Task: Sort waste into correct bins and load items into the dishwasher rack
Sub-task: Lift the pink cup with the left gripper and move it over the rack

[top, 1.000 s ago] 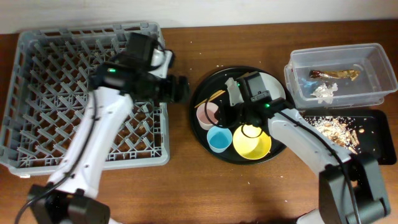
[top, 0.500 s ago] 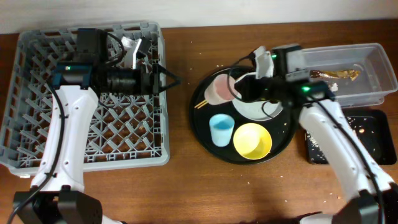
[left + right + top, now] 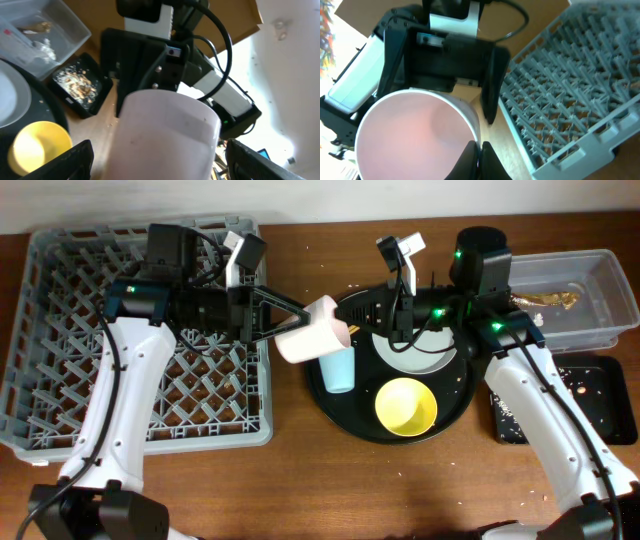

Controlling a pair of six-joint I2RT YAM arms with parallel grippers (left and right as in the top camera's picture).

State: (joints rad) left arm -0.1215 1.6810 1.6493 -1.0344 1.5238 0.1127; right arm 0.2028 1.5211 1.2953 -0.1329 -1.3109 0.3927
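My right gripper [image 3: 348, 323] is shut on the rim of the small pink cup [image 3: 315, 330] and holds it tilted in the air between the grey dishwasher rack [image 3: 60, 330] and the round black tray. The pinch shows in the right wrist view [image 3: 476, 150]. My left gripper [image 3: 295, 320] is open, one finger on either side of the cup's base [image 3: 165, 130]. I cannot tell if they touch it. The light-blue cup [image 3: 338, 368], yellow bowl [image 3: 406, 406] and pale plate [image 3: 415, 352] sit on the round tray. The chopsticks are hidden.
The clear tub [image 3: 560, 305] at the far right holds the brown-gold wrapper [image 3: 545, 298] and white tissue. The shallow black tray [image 3: 590, 405] in front of it holds food scraps. Crumbs lie on the wood near the round black tray [image 3: 330, 405].
My right gripper has carried the pink cup left, off the round tray, toward the rack. My left gripper has reached right, and its open fingers now flank the cup.
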